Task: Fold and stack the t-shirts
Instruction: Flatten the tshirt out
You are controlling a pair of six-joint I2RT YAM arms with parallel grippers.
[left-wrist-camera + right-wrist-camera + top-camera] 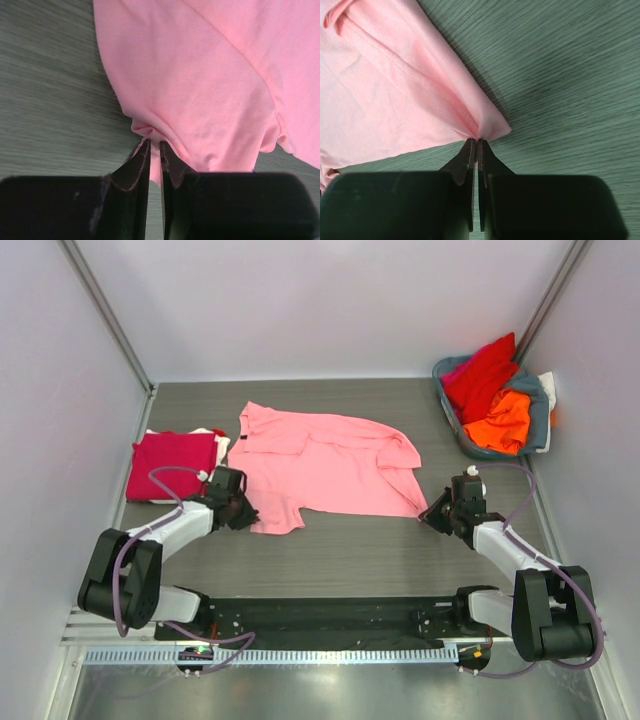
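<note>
A light pink t-shirt (320, 465) lies spread and rumpled in the middle of the table. My left gripper (243, 510) is at its near left corner, jaws closed on a pinch of pink cloth (155, 165). At the near right corner my right gripper (432, 512) is shut on the pink hem (485, 127), which bunches at the fingertips. A folded crimson t-shirt (170, 465) rests at the left on a white one (222, 443). Red (480, 375) and orange (500, 422) t-shirts fill the basket.
The grey-blue basket (452, 410) stands at the back right beside the right wall. White walls close in the table on three sides. Grey tabletop (340, 550) shows between the pink shirt and the arm bases.
</note>
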